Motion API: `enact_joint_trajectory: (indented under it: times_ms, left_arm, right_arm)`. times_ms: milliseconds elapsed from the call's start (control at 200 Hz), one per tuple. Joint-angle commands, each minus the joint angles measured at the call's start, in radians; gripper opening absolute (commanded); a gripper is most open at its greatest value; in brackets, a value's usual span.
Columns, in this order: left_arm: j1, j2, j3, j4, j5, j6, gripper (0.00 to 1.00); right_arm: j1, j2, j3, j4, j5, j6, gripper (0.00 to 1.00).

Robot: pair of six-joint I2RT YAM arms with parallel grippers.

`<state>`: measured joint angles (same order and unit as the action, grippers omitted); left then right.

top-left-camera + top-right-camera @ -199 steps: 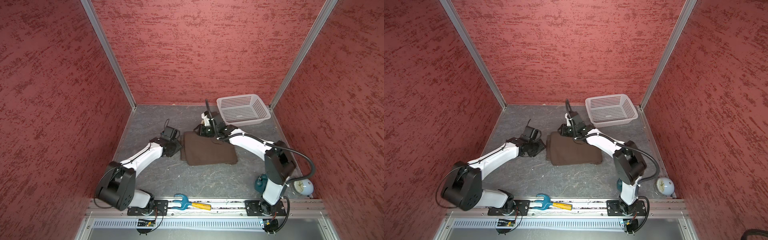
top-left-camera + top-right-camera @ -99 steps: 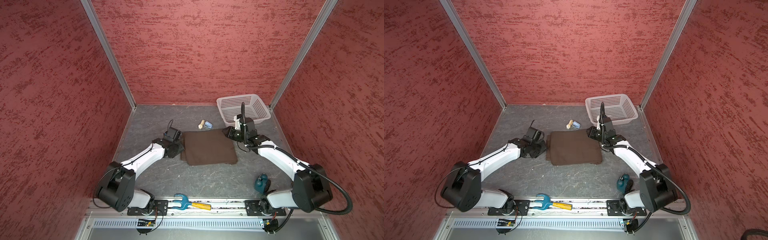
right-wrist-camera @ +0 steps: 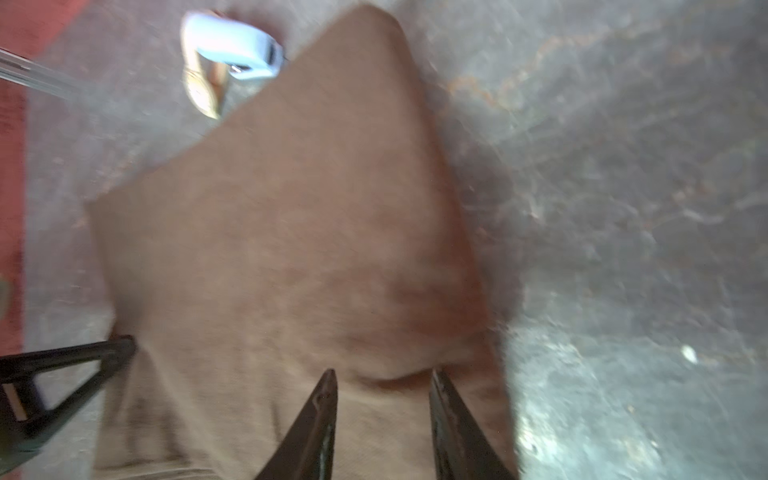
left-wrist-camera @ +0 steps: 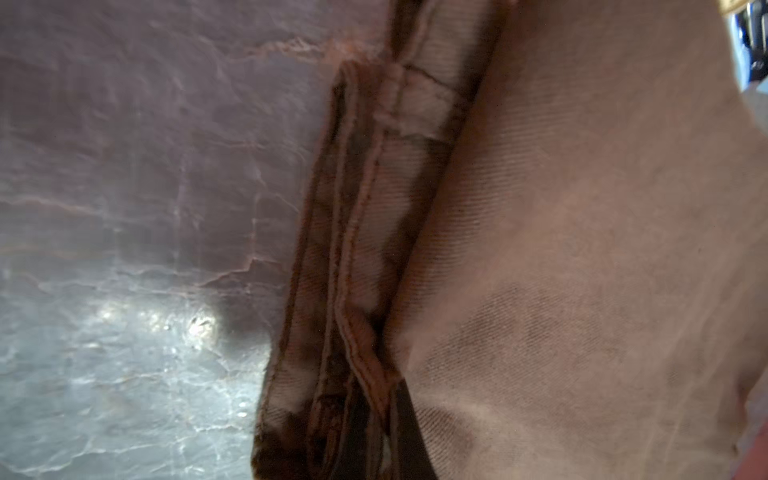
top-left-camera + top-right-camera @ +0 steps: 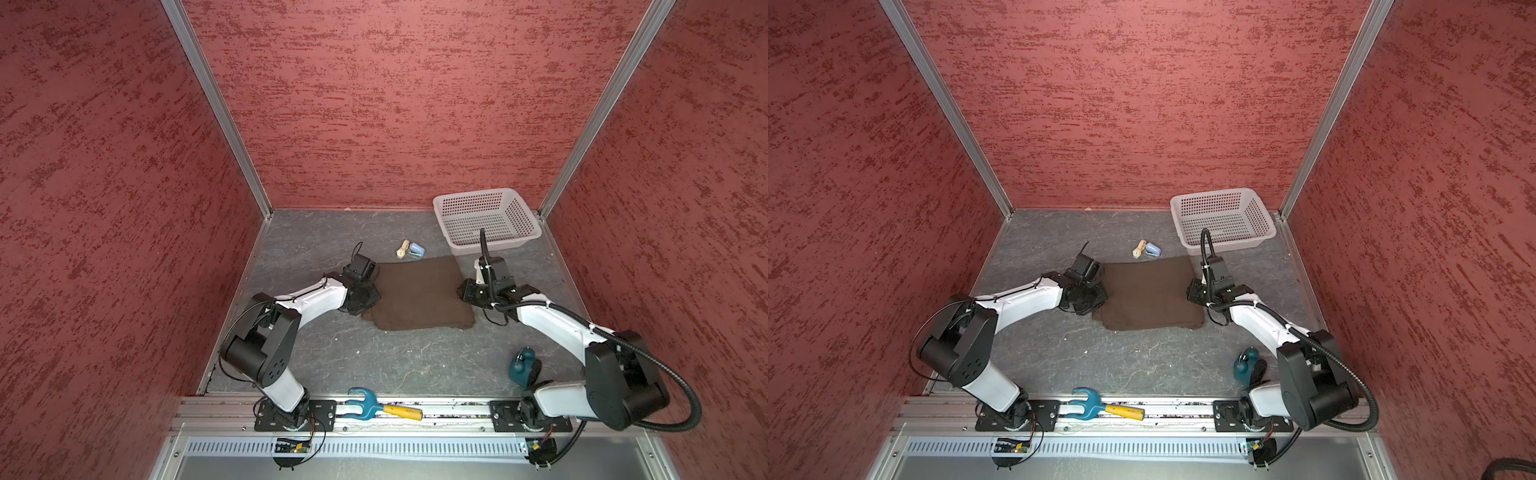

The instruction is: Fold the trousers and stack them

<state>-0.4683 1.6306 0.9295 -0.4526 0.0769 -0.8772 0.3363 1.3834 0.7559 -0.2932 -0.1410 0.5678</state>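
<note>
We see the trousers [image 5: 419, 295] folded into a flat brown rectangle near the middle of the table [image 5: 374, 361], a little towards the back, and nothing lies on them. The left gripper [image 5: 370, 301] sits low at their left edge, and the right gripper [image 5: 460, 293] sits at their right edge, so the two face each other across the cloth. The left wrist view is filled with the trousers [image 4: 582, 249], their layered, seamed edges lying against the bare table [image 4: 124, 208]. The dark fingertips show at the bottom middle. We take them as pressed together, with cloth pinched between them. The right wrist view is blurred. In it the two dark fingers [image 3: 320, 419] stand spread over the near edge of the trousers [image 3: 291, 228], with a low ridge of cloth just past their tips. Nothing is clamped between them. The white basket [image 5: 523, 218] stands in the back right corner, close to the trousers but apart from them. A small blue and tan item [image 5: 411, 249] lies just behind their back edge. A teal object [image 5: 521, 368] stands by the right arm's base, and a fork tool [image 5: 382, 409] lies on the front rail.
</note>
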Motion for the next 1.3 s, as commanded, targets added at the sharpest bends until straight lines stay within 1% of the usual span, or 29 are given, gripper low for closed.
enact_joint_trajectory:
  times_ms: [0, 110, 170, 255, 331, 391, 431, 486, 541, 551, 621, 656, 671, 696, 766, 832, 937, 1022, 1032, 1137, 1197, 1252, 1297]
  left_arm:
    - [0.069, -0.007, -0.039, -0.007, -0.014, 0.021, 0.00]
    - [0.142, -0.062, -0.074, -0.009, -0.023, 0.052, 0.00]
    - [0.185, -0.093, -0.087, -0.020, -0.022, 0.067, 0.00]
    - [0.241, -0.136, -0.098, -0.029, -0.017, 0.090, 0.00]
    - [0.296, -0.172, -0.109, -0.028, -0.011, 0.116, 0.00]
    - [0.366, -0.192, -0.110, -0.044, 0.005, 0.133, 0.00]
    - [0.418, -0.199, -0.097, -0.083, 0.024, 0.140, 0.00]
    - [0.484, -0.216, -0.071, -0.139, 0.019, 0.153, 0.00]
    - [0.549, -0.249, -0.052, -0.178, -0.005, 0.162, 0.06]
    - [0.561, -0.256, -0.049, -0.183, -0.007, 0.162, 0.08]
    - [0.626, -0.307, -0.024, -0.218, -0.013, 0.161, 0.31]
    - [0.641, -0.326, -0.005, -0.240, -0.028, 0.161, 0.45]
    - [0.644, -0.331, 0.004, -0.250, -0.038, 0.160, 0.48]
    - [0.646, -0.339, 0.021, -0.272, -0.056, 0.161, 0.52]
    - [0.629, -0.349, 0.053, -0.308, -0.089, 0.159, 0.54]
    - [0.582, -0.351, 0.065, -0.314, -0.090, 0.156, 0.54]
    - [0.416, -0.330, 0.085, -0.308, -0.106, 0.196, 0.54]
    - [0.294, -0.262, 0.127, -0.328, -0.083, 0.255, 0.54]
    - [0.281, -0.251, 0.133, -0.335, -0.082, 0.258, 0.54]
    - [0.146, -0.157, 0.183, -0.379, -0.066, 0.275, 0.54]
    - [0.070, -0.121, 0.191, -0.393, -0.085, 0.271, 0.55]
    - [0.024, -0.089, 0.190, -0.402, -0.085, 0.251, 0.58]
    - [0.007, -0.065, 0.180, -0.400, -0.059, 0.222, 0.59]
  right_arm:
    - [-0.006, 0.017, -0.008, -0.010, 0.036, -0.011, 0.38]
    - [-0.005, 0.050, -0.021, 0.012, 0.023, 0.000, 0.36]
    - [-0.001, 0.065, -0.030, 0.037, -0.007, 0.024, 0.35]
    - [0.030, 0.118, -0.040, 0.107, -0.074, 0.052, 0.35]
    - [0.074, 0.164, -0.019, 0.128, -0.079, 0.059, 0.34]
    - [0.102, 0.194, 0.002, 0.131, -0.080, 0.068, 0.34]
    - [0.113, 0.205, 0.009, 0.140, -0.092, 0.075, 0.34]
    - [0.122, 0.214, 0.012, 0.156, -0.109, 0.076, 0.34]
    - [0.122, 0.215, 0.012, 0.160, -0.102, 0.072, 0.34]
    - [0.122, 0.215, 0.014, 0.158, -0.098, 0.071, 0.34]
    - [0.122, 0.207, 0.017, 0.145, -0.079, 0.068, 0.34]
    - [0.122, 0.203, 0.017, 0.144, -0.081, 0.065, 0.34]
    - [0.122, 0.200, 0.015, 0.144, -0.083, 0.063, 0.34]
    - [0.122, 0.195, 0.014, 0.143, -0.082, 0.059, 0.34]
    - [0.122, 0.180, 0.020, 0.134, -0.064, 0.044, 0.34]
    - [0.122, 0.157, 0.028, 0.120, -0.046, 0.034, 0.34]
    - [0.122, 0.107, 0.043, 0.122, -0.036, -0.009, 0.35]
    - [0.121, 0.075, 0.059, 0.122, 0.006, -0.058, 0.35]
    - [0.121, 0.052, 0.063, 0.119, 0.014, -0.064, 0.36]
    - [0.117, -0.006, 0.100, 0.098, 0.091, -0.126, 0.40]
    - [0.115, -0.031, 0.114, 0.095, 0.134, -0.155, 0.43]
    - [0.112, -0.048, 0.127, 0.084, 0.167, -0.168, 0.48]
    - [0.109, -0.061, 0.139, 0.075, 0.183, -0.174, 0.53]
